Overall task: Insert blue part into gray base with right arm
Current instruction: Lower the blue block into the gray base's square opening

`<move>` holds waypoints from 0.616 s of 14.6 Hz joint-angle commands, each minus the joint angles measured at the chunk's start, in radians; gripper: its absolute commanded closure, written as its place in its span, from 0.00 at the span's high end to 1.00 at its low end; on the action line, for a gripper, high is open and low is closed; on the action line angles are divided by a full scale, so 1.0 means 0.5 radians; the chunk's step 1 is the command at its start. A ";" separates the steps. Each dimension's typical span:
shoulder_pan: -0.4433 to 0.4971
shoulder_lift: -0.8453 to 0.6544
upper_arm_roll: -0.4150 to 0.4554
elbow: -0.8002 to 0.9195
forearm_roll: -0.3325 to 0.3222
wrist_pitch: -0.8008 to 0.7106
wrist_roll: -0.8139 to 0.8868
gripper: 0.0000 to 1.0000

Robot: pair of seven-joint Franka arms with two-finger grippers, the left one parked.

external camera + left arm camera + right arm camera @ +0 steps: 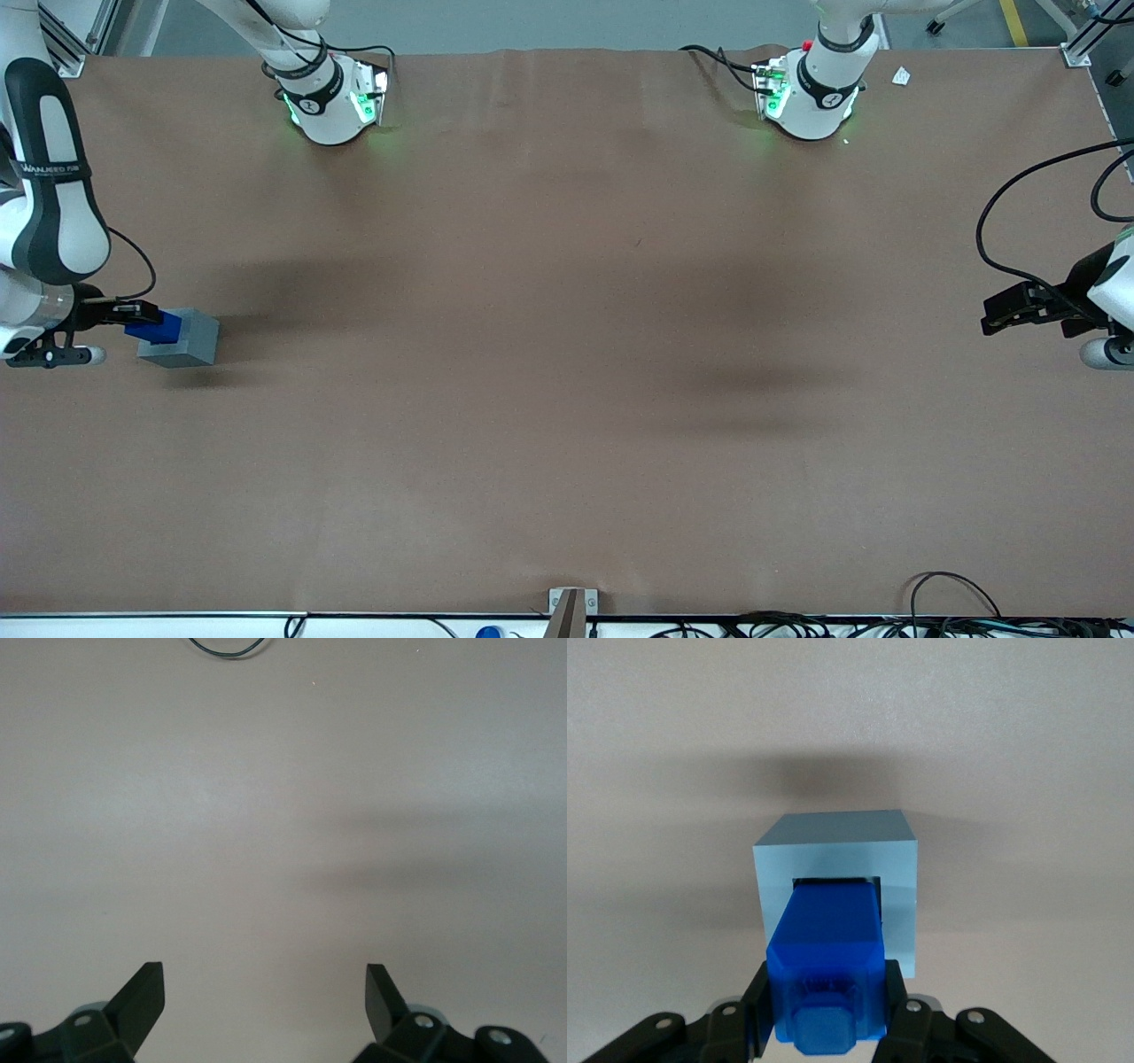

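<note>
Gripper fingers clamped on both sides of the blue part, at the working arm's end of the table. Part's leading end sits in the gray base recess, stub end toward the wrist.

The white jointed right arm has glossy black panels, a black band with small white lettering, and a matte black two-finger gripper with silver screws.

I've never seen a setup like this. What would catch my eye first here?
Probably the bright blue part, the only vivid colour on the wide brown table. The working arm's gripper is shut on it, and its other end already sits in the recess of the gray base. All this happens at the working arm's end of the table.
</note>
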 commanded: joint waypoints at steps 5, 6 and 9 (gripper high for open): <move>-0.010 0.053 0.017 -0.006 -0.016 0.089 -0.009 0.21; -0.007 0.053 0.017 -0.003 -0.016 0.090 -0.009 0.21; -0.007 0.053 0.017 -0.003 -0.016 0.093 -0.009 0.21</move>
